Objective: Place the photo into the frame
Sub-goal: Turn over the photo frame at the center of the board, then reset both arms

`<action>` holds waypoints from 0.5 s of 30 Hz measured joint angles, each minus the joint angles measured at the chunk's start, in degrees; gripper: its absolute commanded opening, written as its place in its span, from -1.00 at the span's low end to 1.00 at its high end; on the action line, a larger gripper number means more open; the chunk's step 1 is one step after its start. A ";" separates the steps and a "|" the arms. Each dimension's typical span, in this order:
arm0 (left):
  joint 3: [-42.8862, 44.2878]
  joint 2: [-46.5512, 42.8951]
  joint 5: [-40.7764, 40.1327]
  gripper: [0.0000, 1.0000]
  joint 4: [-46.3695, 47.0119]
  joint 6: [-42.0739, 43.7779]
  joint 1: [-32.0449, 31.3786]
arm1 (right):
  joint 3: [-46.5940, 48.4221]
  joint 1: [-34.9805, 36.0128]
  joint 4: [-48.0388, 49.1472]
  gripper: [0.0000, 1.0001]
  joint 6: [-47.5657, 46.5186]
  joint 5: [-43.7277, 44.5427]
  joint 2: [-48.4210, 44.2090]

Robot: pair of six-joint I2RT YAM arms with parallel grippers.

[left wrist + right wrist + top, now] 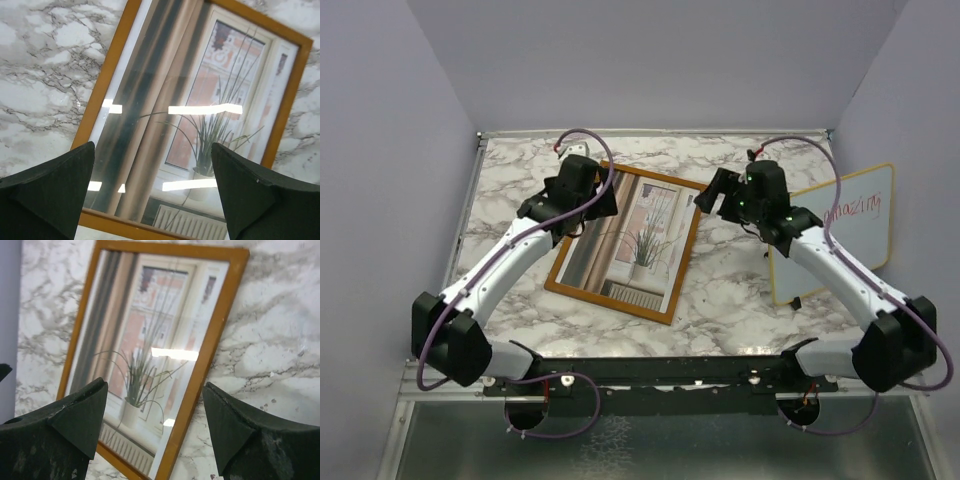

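The frame [608, 305], a thin orange-brown wooden rim, lies flat and face up on the marble table. Inside it, under reflecting glass, sits the photo [635, 240] of curtains, a window and a grassy potted plant. My left gripper [603, 200] hovers open over the frame's far left part. In the left wrist view the photo [200, 100] and rim [107, 75] show between the spread fingers of that gripper [152, 147]. My right gripper [710, 195] hangs open just off the frame's far right corner. Its wrist view has the gripper [155, 383] above the photo [150, 330] and right rim [220, 315].
A yellow-rimmed whiteboard [850, 235] with red handwriting lies at the table's right side, under the right arm. The marble table [740, 290] is enclosed by pale walls on the left, back and right. Purple cables loop off both arms.
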 measured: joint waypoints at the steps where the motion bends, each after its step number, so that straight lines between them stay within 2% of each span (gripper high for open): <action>1: -0.02 -1.57 -0.04 0.98 0.04 0.02 0.00 | 0.07 0.00 0.04 0.61 -1.11 0.02 -2.62; 8: -0.26 -15.21 -2.67 0.98 1.01 1.40 0.00 | 0.52 0.07 -0.48 0.61 -7.80 1.49 -18.12; 15: -1.22 -29.75 -8.44 0.98 2.47 4.37 0.00 | 0.63 0.11 -3.02 0.61 -12.17 8.04 -32.57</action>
